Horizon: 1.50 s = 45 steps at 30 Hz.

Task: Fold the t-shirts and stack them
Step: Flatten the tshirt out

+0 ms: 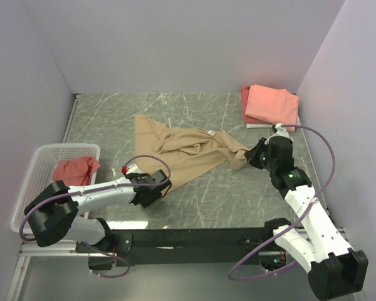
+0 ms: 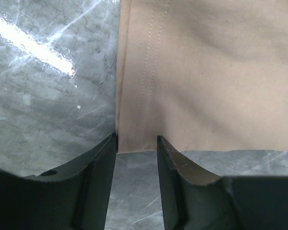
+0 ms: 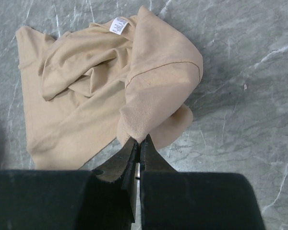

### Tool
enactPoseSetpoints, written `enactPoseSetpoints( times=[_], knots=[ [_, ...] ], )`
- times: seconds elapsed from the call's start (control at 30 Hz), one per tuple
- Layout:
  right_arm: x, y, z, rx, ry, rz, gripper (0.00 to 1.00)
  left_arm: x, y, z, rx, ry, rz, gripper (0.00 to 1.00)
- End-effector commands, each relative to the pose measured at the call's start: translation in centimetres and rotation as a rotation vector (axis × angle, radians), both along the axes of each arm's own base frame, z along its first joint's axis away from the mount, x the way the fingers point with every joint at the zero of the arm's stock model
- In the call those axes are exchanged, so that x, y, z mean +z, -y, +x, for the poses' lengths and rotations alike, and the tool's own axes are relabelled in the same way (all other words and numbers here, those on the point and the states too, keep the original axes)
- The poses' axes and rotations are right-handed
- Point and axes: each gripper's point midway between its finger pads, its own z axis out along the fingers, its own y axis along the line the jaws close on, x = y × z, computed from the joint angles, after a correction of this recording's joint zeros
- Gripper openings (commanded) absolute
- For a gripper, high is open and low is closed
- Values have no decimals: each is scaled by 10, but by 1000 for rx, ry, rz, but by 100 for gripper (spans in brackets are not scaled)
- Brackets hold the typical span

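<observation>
The tan t-shirt [image 1: 182,147] is being seen lying crumpled across the middle of the surface [image 1: 238,200]. A bunched fold at its right end is being pinched by the fully closed right tool [image 3: 138,140]. Its near hem corner is being framed at the tips of the left tool [image 2: 137,139], whose jaws are being held apart with nothing clamped. A folded salmon-pink t-shirt [image 1: 272,103] is lying at the far right corner.

A robotics lab test cell — plain pale-lilac wall panels [image 1: 175,44] box in a grey-green marble-patterned tabletop [image 1: 225,194], with a black mounting rail [image 1: 188,241] at its near edge.
</observation>
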Motion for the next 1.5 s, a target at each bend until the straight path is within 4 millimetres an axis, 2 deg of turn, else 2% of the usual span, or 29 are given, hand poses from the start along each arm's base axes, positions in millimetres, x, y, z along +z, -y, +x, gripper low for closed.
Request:
enactPoseSetpoints(
  times=[0.0,0.23,0.43,0.67,0.73,0.83,0.87,1.03,1.07,1.13,1.17,1.2,1.23,1.3,1.33,1.4,1.43,1.47],
  knots=[
    [7,-2,4,9,43,11,0,1,-9,-5,51,-10,18,46],
    [2,-2,3,8,39,18,0,16,-23,-8,99,9,32,56],
    [2,-4,3,12,39,25,0,4,-8,-6,58,-28,31,55],
    [2,-3,3,10,34,17,0,-9,-4,0,69,-40,62,56],
    [4,-3,4,9,39,16,0,-9,1,5,60,-19,45,51],
    [6,-1,3,4,38,12,0,-8,9,8,18,3,13,36],
    [6,-1,3,4,40,12,0,-8,10,10,14,12,0,20],
    [7,-1,2,1,43,18,0,0,5,21,11,54,-46,6],
    [9,-2,1,6,46,22,0,7,3,23,-1,76,-62,1],
    [12,-5,0,17,47,31,0,19,-6,30,17,110,-76,1],
    [15,-7,0,29,51,39,0,38,-8,37,19,166,-100,1],
    [21,-9,0,35,58,49,0,46,-16,35,25,177,-84,1],
    [26,-10,-1,39,68,57,0,73,-19,42,32,242,-120,0],
    [42,-14,-2,53,91,82,0,97,-36,43,55,286,-96,0],
    [51,-15,-3,59,107,91,0,127,-41,47,69,354,-130,0],
    [75,-18,-5,69,138,120,0,159,-55,52,96,433,-131,1],
    [86,-17,-7,66,161,128,0,191,-64,53,106,492,-146,1],
    [93,-17,-11,61,163,140,0,207,-71,54,119,527,-148,1]
  ],
)
